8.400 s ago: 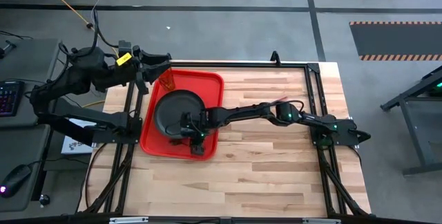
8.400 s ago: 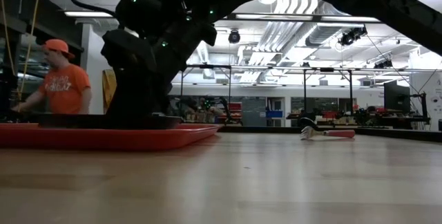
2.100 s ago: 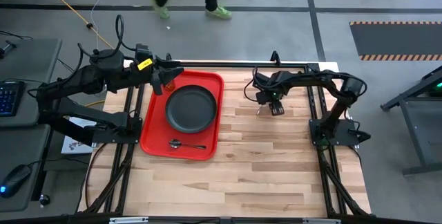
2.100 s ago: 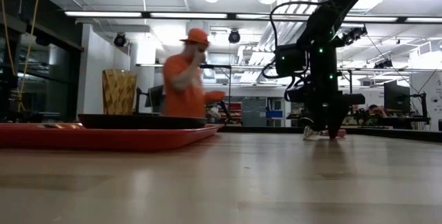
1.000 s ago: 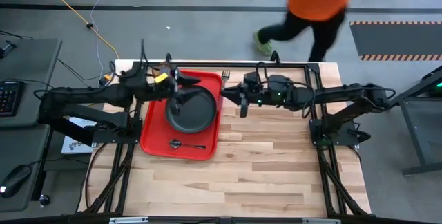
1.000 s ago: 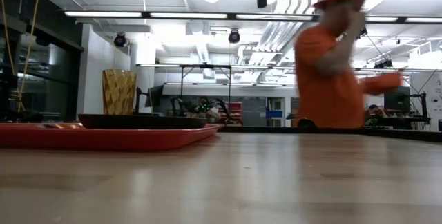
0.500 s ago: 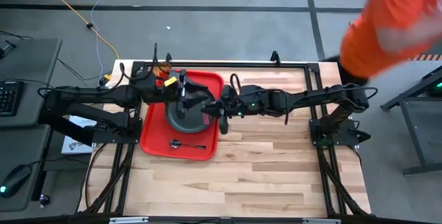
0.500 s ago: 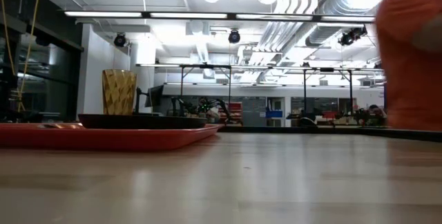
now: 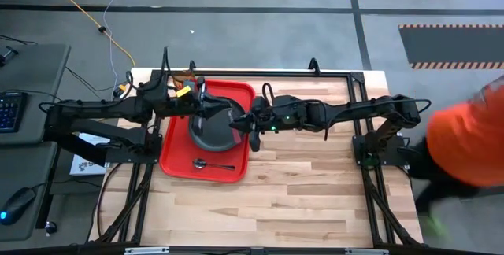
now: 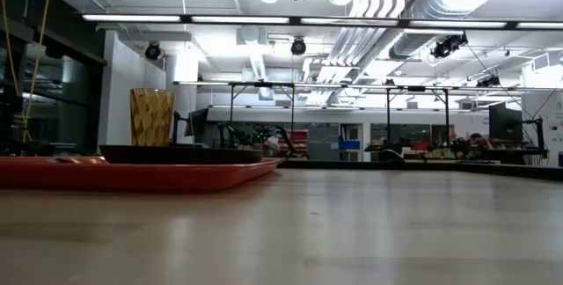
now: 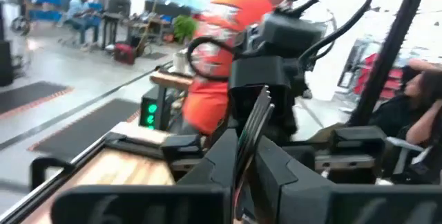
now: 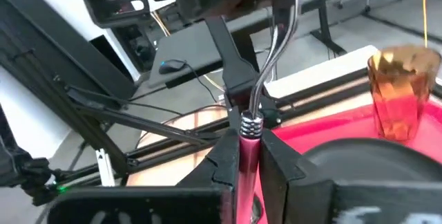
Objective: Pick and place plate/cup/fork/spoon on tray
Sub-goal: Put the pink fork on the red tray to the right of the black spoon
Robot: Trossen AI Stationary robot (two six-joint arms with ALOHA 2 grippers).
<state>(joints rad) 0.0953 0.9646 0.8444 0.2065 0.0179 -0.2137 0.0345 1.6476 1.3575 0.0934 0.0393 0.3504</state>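
Note:
The red tray (image 9: 177, 157) lies at the table's left. It bears the dark plate (image 9: 206, 131), the amber cup (image 10: 151, 118) at its far corner, and the spoon (image 9: 211, 164) on its near part. Both grippers meet above the plate's right part. My right gripper (image 12: 247, 151) is shut on the fork's pink handle. My left gripper (image 11: 250, 137) faces it, closed around the fork's tine end. The fork (image 12: 266, 72) is clear of the plate. The cup also shows in the right wrist view (image 12: 404, 92). My right gripper pinches the fork's pink handle (image 12: 247, 135) between its two fingers, coming from the table's right, across the fork. The fork is lifted clear above the plate, with its tines pointing up. My left gripper has the metal tine end (image 11: 254, 117) between its two fingers, coming from the table's left, across the fork. The tines show edge-on in the narrow gap.
A person in an orange shirt (image 9: 465, 145) stands at the table's right edge, beside the right arm's base. Bare wooden tabletop (image 9: 315, 184) lies right of and nearer than the tray. The black frame rails (image 9: 331, 74) run along the table's edges.
My right gripper has carried the fork toward the table's left, from beside the tray's right edge to above the plate, and has stayed there for the last half second. My left gripper has come down from near the tray's far left corner to over the plate. The person has walked from the table's far side to its right.

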